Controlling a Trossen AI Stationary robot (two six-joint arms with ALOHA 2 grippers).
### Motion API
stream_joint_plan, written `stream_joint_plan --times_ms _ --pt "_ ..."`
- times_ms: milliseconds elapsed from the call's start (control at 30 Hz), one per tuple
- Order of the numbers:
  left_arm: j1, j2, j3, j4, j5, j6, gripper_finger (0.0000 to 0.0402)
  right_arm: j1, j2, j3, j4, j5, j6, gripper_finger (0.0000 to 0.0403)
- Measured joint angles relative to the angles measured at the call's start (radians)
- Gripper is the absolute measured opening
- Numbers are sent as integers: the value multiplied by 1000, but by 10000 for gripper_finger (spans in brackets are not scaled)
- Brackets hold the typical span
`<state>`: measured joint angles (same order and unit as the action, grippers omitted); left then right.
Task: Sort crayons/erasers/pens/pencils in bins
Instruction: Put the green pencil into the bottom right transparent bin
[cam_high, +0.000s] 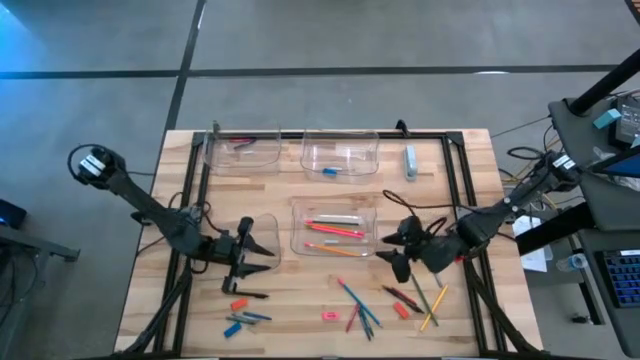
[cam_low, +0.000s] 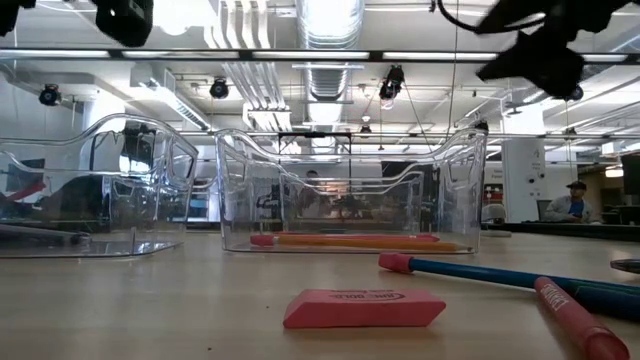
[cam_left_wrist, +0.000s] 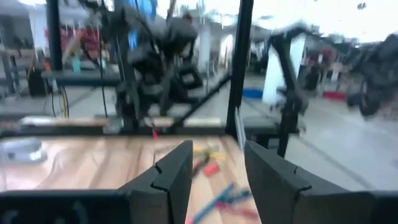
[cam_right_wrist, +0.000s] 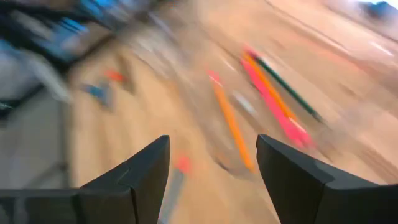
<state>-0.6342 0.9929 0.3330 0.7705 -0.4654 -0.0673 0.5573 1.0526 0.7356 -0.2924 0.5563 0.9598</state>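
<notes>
My left gripper (cam_high: 265, 247) is open and empty above the table's left half, beside a clear bin (cam_high: 262, 232). My right gripper (cam_high: 388, 252) is open and empty just right of the near middle bin (cam_high: 335, 228), which holds orange and pink pencils (cam_high: 333, 231). Loose on the table near the front lie a red eraser (cam_high: 238, 303), blue crayons (cam_high: 240, 320), a pink eraser (cam_high: 330, 315), mixed pencils and crayons (cam_high: 360, 305), dark pens (cam_high: 405, 295) and yellow and green pencils (cam_high: 435, 303). The right wrist view looks down on the orange pencil (cam_right_wrist: 233, 127).
Two more clear bins stand at the far edge: the left one (cam_high: 243, 152) holds a dark and a red item, the middle one (cam_high: 340, 155) a blue piece. A pale blue-grey oblong (cam_high: 410, 160) lies at the far right. A dark frame (cam_high: 455, 180) borders the table.
</notes>
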Motion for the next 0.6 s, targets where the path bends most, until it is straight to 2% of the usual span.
stream_joint_plan --times_ms 67,167,267,367,500,600 --pt "0 22 0 4 0 4 131 7 38 92 -234 -11 121 228" --pt "5 31 2 22 -2 23 132 27 105 206 -452 -20 216 228" --pt "6 41 5 41 -6 29 132 42 168 274 -489 -65 205 228" --pt "6 47 8 68 -6 30 132 40 213 373 -605 -185 181 228" --pt "6 47 6 77 -7 30 132 60 249 517 -835 -117 252 228" --pt "6 48 5 69 -8 29 132 63 272 561 -951 -124 306 228"
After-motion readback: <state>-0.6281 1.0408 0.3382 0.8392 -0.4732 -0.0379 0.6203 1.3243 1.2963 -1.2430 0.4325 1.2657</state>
